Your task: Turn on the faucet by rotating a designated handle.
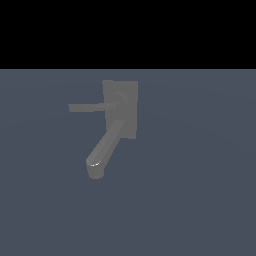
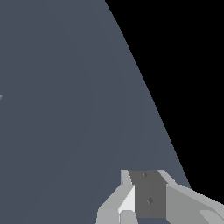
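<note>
The blue-grey surface is bare under the pincer, and the faucet sits well off from it, out of the wrist view, so this looks like the approach step. Its handle is nowhere near the pincer, sticking out toward the exterior view's left, untouched. Can't tell if the pincer is apart or together; next it needs to get beside that bar and push it round the hub

The faucet stands alone, its handle pointing toward the exterior view's left.

Plain blue-grey floor, black backdrop
</note>
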Motion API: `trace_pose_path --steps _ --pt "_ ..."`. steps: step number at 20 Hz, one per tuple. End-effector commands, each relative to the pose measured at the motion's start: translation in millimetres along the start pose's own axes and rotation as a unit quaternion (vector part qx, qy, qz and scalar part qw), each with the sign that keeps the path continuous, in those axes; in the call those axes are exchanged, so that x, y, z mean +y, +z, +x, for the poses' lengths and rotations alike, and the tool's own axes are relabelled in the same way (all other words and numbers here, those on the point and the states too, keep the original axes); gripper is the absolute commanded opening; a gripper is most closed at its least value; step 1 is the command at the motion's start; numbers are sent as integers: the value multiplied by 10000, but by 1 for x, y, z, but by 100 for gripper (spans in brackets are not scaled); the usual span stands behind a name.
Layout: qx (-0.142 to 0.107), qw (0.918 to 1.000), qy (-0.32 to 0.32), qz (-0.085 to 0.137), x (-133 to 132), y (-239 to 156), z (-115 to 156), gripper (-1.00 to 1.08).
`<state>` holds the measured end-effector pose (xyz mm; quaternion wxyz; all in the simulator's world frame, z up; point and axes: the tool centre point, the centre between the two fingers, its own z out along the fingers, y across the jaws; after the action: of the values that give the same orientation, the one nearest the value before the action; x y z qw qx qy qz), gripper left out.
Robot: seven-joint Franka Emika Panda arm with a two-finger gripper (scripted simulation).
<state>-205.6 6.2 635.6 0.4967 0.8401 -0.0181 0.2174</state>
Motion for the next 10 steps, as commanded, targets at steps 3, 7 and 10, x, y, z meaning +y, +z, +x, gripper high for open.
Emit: trace_pose_path --steps 3,7,10 --pt "460 9940 -237 -966 2 -30 25 -100" --pt "839 9791 -541 -1771 -7 -56 48 -100" --pt "1080 9644 -791 -2281 -19 -73 64 -100"
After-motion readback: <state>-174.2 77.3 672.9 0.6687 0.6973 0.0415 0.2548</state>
